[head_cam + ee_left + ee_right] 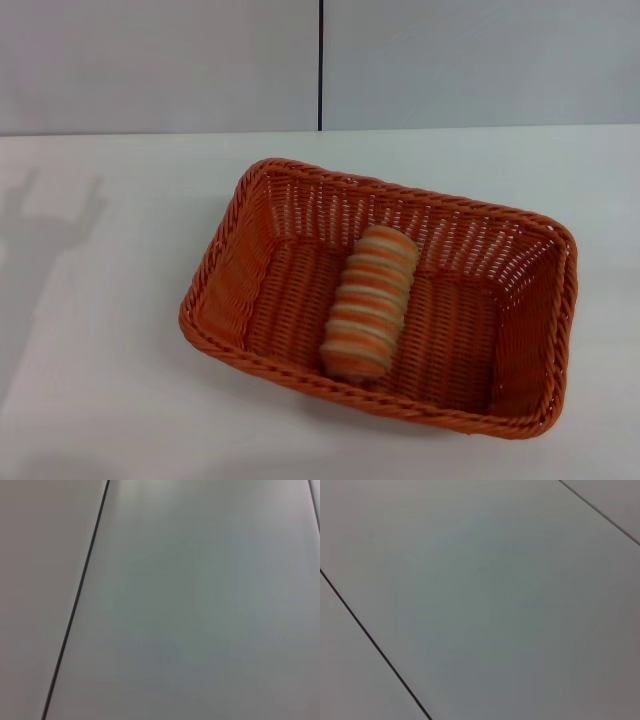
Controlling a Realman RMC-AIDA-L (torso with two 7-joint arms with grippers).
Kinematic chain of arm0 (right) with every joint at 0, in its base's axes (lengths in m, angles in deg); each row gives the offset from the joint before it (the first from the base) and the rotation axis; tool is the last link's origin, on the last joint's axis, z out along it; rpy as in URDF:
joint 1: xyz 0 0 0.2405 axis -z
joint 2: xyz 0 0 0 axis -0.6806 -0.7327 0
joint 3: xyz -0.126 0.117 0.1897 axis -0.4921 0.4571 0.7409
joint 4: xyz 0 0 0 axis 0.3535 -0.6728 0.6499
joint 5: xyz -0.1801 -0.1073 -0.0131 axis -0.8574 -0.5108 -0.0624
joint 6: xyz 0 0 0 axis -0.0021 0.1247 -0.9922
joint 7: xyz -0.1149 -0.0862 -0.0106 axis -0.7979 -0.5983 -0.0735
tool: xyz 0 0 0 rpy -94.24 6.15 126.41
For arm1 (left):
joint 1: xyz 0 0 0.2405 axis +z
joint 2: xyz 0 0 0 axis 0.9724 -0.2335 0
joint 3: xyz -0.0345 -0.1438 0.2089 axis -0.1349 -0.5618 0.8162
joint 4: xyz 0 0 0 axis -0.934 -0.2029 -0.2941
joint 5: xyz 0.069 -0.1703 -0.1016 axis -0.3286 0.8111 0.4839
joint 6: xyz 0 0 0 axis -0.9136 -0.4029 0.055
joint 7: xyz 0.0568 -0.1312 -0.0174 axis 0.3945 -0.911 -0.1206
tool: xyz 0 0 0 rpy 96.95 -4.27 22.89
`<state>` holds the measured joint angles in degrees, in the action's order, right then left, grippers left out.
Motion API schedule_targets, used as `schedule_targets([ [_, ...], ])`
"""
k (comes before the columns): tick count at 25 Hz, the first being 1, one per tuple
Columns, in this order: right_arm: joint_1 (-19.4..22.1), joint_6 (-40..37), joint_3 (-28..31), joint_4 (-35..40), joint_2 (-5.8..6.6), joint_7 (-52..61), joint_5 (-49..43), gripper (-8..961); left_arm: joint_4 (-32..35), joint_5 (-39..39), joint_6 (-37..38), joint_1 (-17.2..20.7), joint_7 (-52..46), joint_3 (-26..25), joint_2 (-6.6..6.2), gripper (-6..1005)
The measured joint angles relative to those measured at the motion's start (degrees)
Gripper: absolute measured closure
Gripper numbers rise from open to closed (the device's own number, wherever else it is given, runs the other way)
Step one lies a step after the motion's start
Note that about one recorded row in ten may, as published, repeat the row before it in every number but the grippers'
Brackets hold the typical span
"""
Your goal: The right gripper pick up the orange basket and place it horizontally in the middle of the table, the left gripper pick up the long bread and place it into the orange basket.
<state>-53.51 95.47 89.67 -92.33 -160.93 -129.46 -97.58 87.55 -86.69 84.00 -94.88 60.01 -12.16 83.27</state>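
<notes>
While neither pincer appears in any view, we cannot tell whether either is released or clenched; both wrist cameras show only a grey panelled wall [200, 605] with a dark seam, and the head view shows only an arm's shadow on the left of the bench [90, 400]. We see the orange basket [250, 300] resting near the middle of the bench, its long side running across our view with a slight skew; the long bread [369, 300] lies inside it on the woven floor, roughly central, pointing from the near rim towards the far wall. We judge both steps of the task done as things lie now.

We expect the basket to be light and fairly stiff, its openwork sides giving a little; the braided rim on a long side looks the surest place to pinch. We judge the bread to be light and soft, likely to dent under pressure; a gentle hold across its middle would suit. Counted: one basket; one bread; no pincers in sight.
</notes>
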Motion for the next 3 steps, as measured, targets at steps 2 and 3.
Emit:
schedule_targets([
  [2, -0.21, -0.09, 0.00, 0.35, 0.00, -0.12, 0.03, 545, 0.01, -0.05, 0.26, -0.12, 0.01, 0.20, 0.00, 156],
  [3, -0.21, -0.09, 0.00, 0.35, 0.00, -0.12, 0.03, 545, 0.01, -0.05, 0.26, -0.12, 0.01, 0.20, 0.00, 156],
])
